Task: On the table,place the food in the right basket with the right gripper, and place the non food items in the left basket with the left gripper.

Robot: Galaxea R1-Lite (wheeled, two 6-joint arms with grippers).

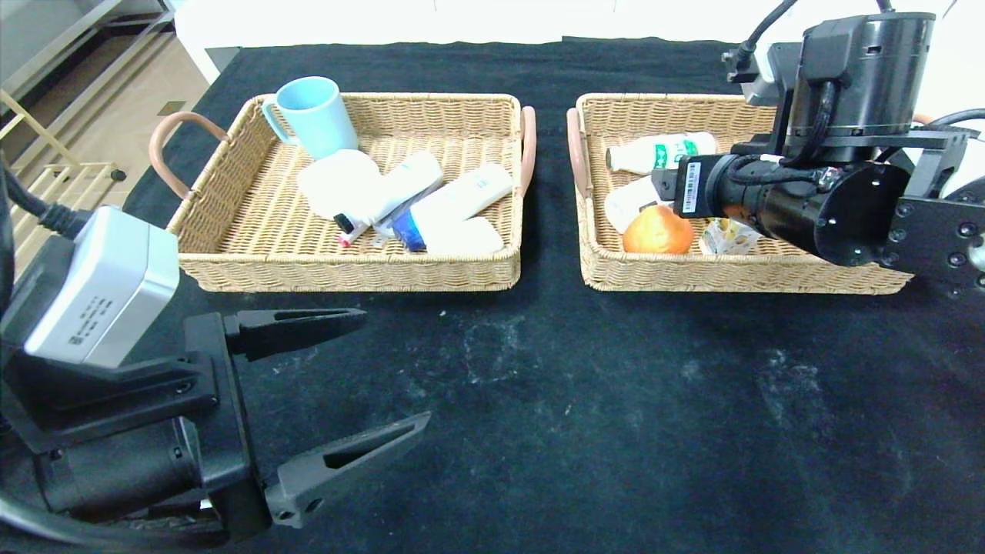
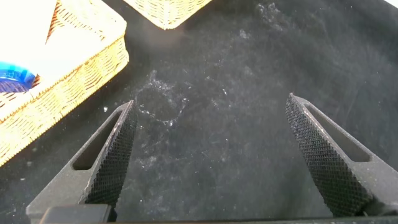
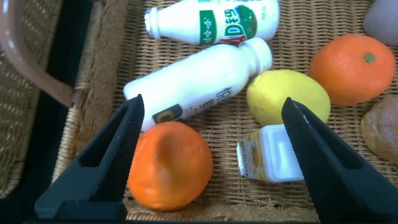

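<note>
Our right gripper [image 3: 211, 134] over right basket [image 1: 616, 269], fingers apart, empty. Between them we see orange [image 3: 169, 165], juice carton [image 3: 268, 152]; lemon [image 3: 287, 96], milk bottle [image 3: 211, 22] just beyond. Our left gripper [image 1: 385, 377] low over table [image 1: 577, 385], near left basket [image 1: 346, 269], fingers wide apart, empty. Tube bottle [image 1: 454, 204] in left basket.

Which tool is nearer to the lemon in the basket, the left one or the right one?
The right. The right tool hangs open directly over the right basket, with the lemon just beyond its fingers. The left tool hovers open above the bare table, far away.
</note>
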